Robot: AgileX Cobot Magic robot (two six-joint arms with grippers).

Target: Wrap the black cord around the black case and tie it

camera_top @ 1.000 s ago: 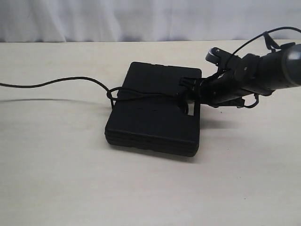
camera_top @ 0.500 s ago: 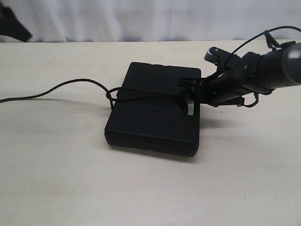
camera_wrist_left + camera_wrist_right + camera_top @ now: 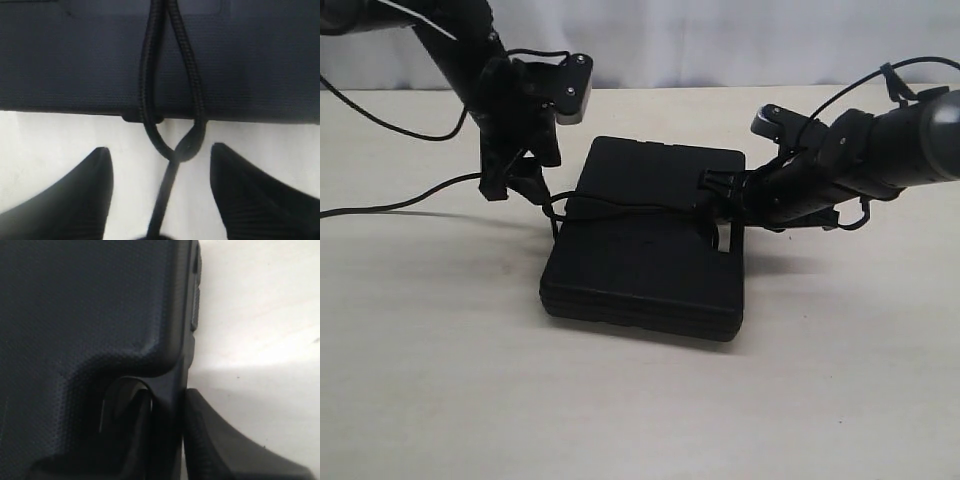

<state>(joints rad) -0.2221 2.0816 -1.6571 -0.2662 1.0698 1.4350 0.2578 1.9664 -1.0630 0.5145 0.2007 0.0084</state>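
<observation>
The cord (image 3: 620,204) runs across the top of the case (image 3: 640,270) at the middle of the table (image 3: 420,350) and crosses itself in a loop at the case's left edge. My left gripper (image 3: 160,160), just coming into view half a second ago, now sits at that crossing, fingers apart. The right gripper (image 3: 725,197) is clamped on the case's handle, so I judge I can take the tail and tighten.

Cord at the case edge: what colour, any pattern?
Solid black, braided weave: the black cord shows clearest in the left wrist view, over the black case.
</observation>
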